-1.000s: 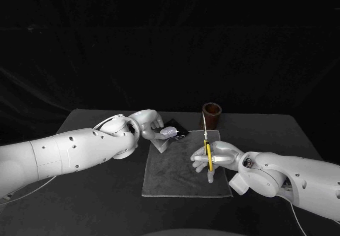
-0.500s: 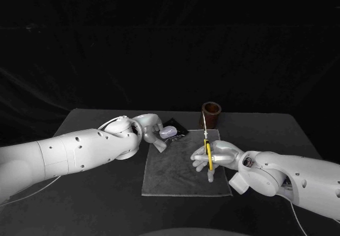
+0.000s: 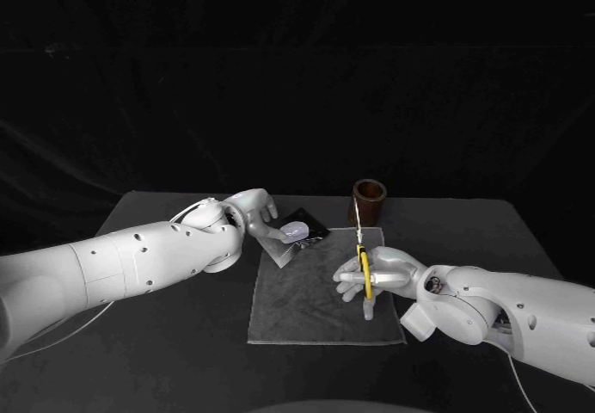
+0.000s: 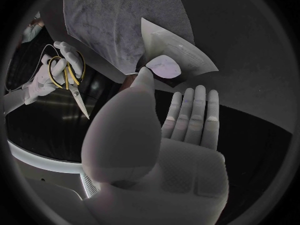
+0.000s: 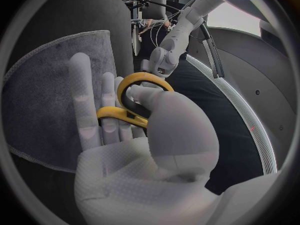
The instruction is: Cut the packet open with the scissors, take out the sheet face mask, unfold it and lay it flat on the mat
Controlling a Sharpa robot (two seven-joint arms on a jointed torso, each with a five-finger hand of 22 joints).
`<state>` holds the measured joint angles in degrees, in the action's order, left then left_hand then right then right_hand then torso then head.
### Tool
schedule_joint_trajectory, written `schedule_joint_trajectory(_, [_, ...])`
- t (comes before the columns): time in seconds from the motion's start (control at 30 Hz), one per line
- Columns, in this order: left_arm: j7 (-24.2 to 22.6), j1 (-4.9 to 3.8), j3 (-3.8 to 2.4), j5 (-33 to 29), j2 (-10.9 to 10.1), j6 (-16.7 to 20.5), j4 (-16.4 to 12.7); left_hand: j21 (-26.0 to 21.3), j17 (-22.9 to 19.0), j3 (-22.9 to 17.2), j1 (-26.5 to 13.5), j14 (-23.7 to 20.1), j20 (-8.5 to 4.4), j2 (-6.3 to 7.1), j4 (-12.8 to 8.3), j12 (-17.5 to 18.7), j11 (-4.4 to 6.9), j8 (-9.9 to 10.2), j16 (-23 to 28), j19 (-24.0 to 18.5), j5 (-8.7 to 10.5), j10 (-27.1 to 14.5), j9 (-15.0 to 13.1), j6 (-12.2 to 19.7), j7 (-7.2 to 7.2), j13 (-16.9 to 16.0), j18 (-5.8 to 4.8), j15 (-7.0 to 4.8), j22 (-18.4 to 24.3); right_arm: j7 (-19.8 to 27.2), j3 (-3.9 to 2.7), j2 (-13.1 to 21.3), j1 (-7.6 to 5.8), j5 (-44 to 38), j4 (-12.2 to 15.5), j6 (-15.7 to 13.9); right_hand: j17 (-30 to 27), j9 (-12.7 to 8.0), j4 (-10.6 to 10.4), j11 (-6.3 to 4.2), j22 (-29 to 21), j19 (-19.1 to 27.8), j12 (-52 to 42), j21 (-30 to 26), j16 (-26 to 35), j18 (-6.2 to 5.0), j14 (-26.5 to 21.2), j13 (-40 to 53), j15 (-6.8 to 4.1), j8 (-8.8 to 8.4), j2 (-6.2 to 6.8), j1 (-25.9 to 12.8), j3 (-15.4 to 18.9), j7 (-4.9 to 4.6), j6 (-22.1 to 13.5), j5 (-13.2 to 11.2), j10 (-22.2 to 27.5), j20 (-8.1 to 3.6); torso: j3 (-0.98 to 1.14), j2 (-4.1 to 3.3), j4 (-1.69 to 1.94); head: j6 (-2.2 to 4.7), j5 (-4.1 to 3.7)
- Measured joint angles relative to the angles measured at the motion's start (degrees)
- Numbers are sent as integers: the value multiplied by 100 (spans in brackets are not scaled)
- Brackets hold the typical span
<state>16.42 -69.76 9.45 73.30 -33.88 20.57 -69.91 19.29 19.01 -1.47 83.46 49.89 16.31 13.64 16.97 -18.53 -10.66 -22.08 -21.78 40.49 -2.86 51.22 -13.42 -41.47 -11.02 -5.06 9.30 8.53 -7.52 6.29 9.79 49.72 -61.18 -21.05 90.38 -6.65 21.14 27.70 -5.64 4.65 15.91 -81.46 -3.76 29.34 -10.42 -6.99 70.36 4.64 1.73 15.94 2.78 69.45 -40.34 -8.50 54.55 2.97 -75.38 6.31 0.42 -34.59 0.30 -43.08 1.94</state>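
Note:
A silvery packet [image 3: 295,231] with a pale round patch lies on the far left corner of the grey mat [image 3: 325,301]. My left hand [image 3: 254,213] is over it, with the thumb tip near the pale patch of the packet [image 4: 170,52] and the other fingers [image 4: 190,116] stretched out straight beside it. My right hand [image 3: 376,275] grips the yellow-handled scissors [image 3: 364,265] above the mat's right side, blades pointing away towards the far edge. The thumb sits through a yellow scissors [image 5: 135,101] loop. The scissors [image 4: 69,80] stand apart from the packet.
A brown cylindrical holder [image 3: 370,200] stands just beyond the mat's far right corner. The mat [image 5: 53,100] lies flat in the middle of the dark grey table [image 3: 162,344], with bare tabletop on both sides and in front.
My left hand has turned at the wrist and drawn slightly back, and the packet has stayed where it lay. The right hand and scissors have stayed put.

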Motion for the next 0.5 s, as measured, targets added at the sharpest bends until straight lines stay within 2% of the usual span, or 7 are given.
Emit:
schedule_joint_trajectory(0.13, [81, 0, -11, -69, 225, 2, 378, 45, 101, 103, -28, -3, -2, -18, 3, -141, -22, -25, -252, 38, 0, -129, 0, 83, 18, -13, 0, 1, -19, -3, 0, 2, 0, -6, 1, 0, 0, 5, -9, 0, 0, 0, 0, 0, 2, 0, 0, 0, 0, 0, 0, 0, -9, 0, 0, 0, 0, 0, 3, 0, 4, -13, -3])
schedule_joint_trajectory(0.27, [194, 12, -19, -109, 532, -67, 787, 45, 170, 314, -116, -218, -3, 70, 12, -281, -71, -31, -434, 38, 0, -302, 0, 208, 37, -35, -1, 45, -19, -5, 0, -1, 0, -12, 2, 0, -1, 5, -4, 0, 0, -7, 0, 0, 5, 0, 0, 0, 0, 0, 0, 0, -22, 1, 1, 0, 0, 7, 3, -2, 3, -21, 10])
schedule_joint_trajectory(0.33, [257, 44, -20, -113, 701, -130, 1018, -12, 188, 593, -202, -501, 19, 156, 19, -380, -117, -32, -481, -112, 0, -495, 3, 351, 44, -47, -2, 111, 9, -7, 0, -8, 0, -15, 1, 0, 0, 5, 4, 0, 0, -5, 0, 0, 5, 0, 0, 0, 0, 0, 0, 0, -31, 1, 1, 0, 0, 5, 1, -5, 1, -22, 15])
schedule_joint_trajectory(0.5, [390, 117, -16, -108, 1003, -322, 1460, -77, 265, 988, -302, -899, 26, 257, 32, -704, -195, -201, -734, -264, 0, -792, -24, 555, 83, -135, -2, 193, 63, -11, 0, -21, 0, -21, 1, 0, 4, 5, 4, 0, 0, 13, 0, 0, 6, 0, 0, 0, 0, 0, 0, 0, -31, 1, 1, 0, 0, -13, -2, -7, -7, -27, 25])
